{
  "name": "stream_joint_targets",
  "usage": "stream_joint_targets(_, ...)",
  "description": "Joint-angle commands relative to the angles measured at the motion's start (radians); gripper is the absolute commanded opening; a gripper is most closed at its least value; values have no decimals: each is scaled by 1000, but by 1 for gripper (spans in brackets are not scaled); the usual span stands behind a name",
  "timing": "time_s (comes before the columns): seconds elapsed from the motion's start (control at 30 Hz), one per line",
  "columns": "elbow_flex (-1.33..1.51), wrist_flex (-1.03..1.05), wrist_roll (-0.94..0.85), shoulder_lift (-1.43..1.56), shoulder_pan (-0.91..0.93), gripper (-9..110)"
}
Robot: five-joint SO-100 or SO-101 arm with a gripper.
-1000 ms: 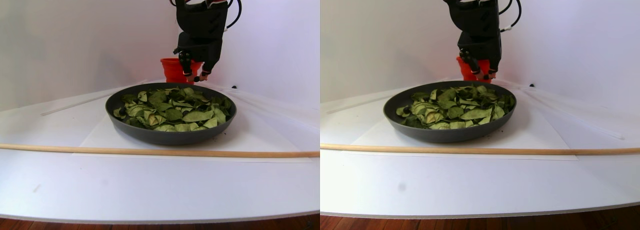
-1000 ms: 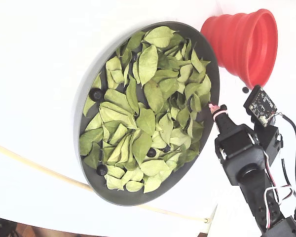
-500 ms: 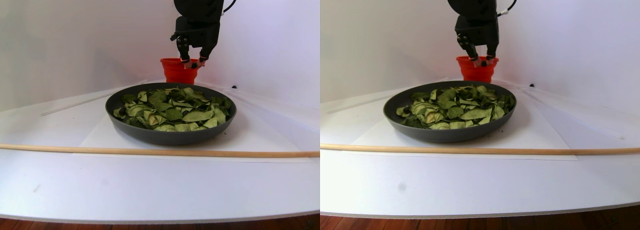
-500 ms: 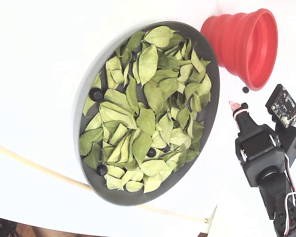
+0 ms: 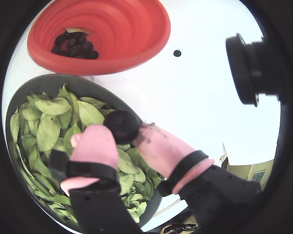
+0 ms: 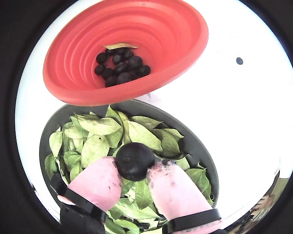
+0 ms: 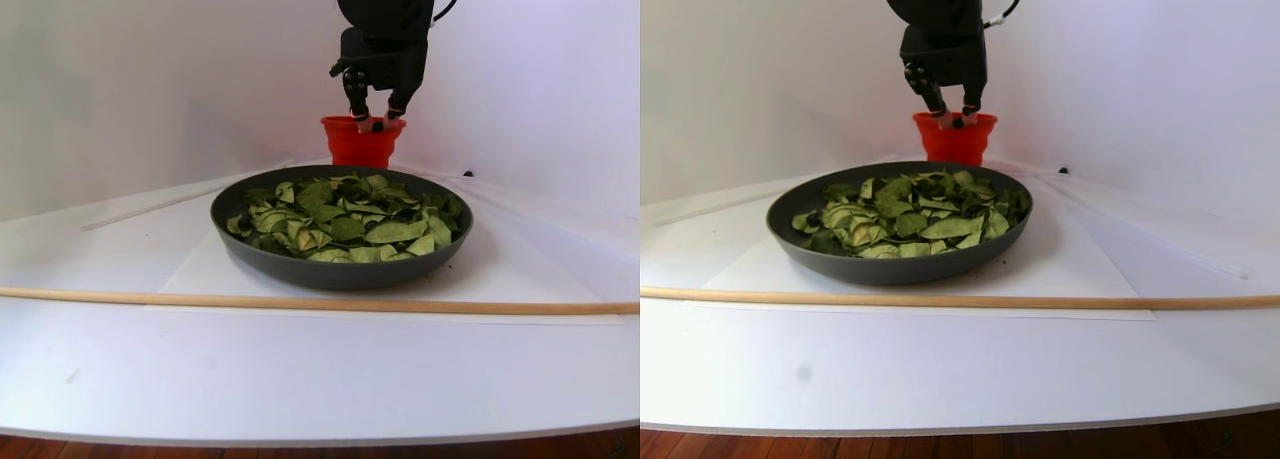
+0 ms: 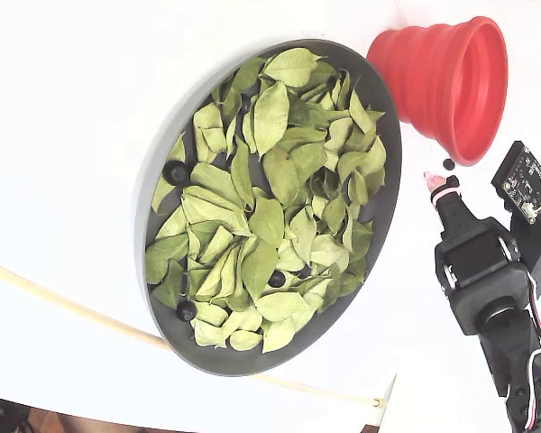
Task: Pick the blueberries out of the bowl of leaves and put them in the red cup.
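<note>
- A white tabletop point(image 7: 300, 369) before a pale wall is seen in the stereo pair view, with a thin wooden dowel point(image 7: 300, 302) laid across it, well in front of the claw.
- In a wrist view, the claw point(image 5: 121, 134) is shown with its pink-padded fingertips point(image 5: 95, 144) pinched onto a single dark blueberry point(image 5: 121, 126). Below and behind the pinched berry lies the dark grey bowl point(image 5: 63, 80) heaped with green leaves point(image 5: 49, 129). Beyond the fingertips stands the red cup point(image 5: 136, 29), with a cluster of blueberries point(image 5: 73, 45) at its bottom.
- In a wrist view, the same berry point(image 6: 134, 161) is seen gripped between the two pads point(image 6: 173, 192), with the bowl's leaves behind it. The cup point(image 6: 176, 29) is seen just ahead, holding a heap of berries point(image 6: 121, 66) and what looks like a bit of leaf.
- In the stereo pair view, the claw point(image 7: 375, 121) is held above the table, pointing down, right in front of the cup's rim point(image 7: 340, 124); the bowl point(image 7: 340, 264) sits nearer the camera and lower.
- In the fixed view, the claw point(image 8: 433, 180) is seen outside the bowl point(image 8: 167, 135), between its rim and the cup point(image 8: 451, 77). Loose berries point(image 8: 175, 171) lie among the leaves point(image 8: 270, 221) at the far side of the bowl from the claw. A small dark speck point(image 8: 448, 164) is seen on the table just beside the fingertip.
</note>
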Motion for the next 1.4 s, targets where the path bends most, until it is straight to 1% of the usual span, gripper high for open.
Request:
stream_joint_targets(0.0, -98, -2, -11, 153, -6, 10)
stream_joint_targets(0.23, -166, -2, -9, 126, -6, 10)
stream_joint_targets(1.13, -411, -67, -5, -149, -51, 10)
stream_joint_targets(1.17, -414, -67, -5, -150, -51, 10)
stream_joint_targets(1.3, -407, -67, 3, -140, -52, 19)
stream_joint_targets(1.37, -400, -64, -5, -132, -54, 20)
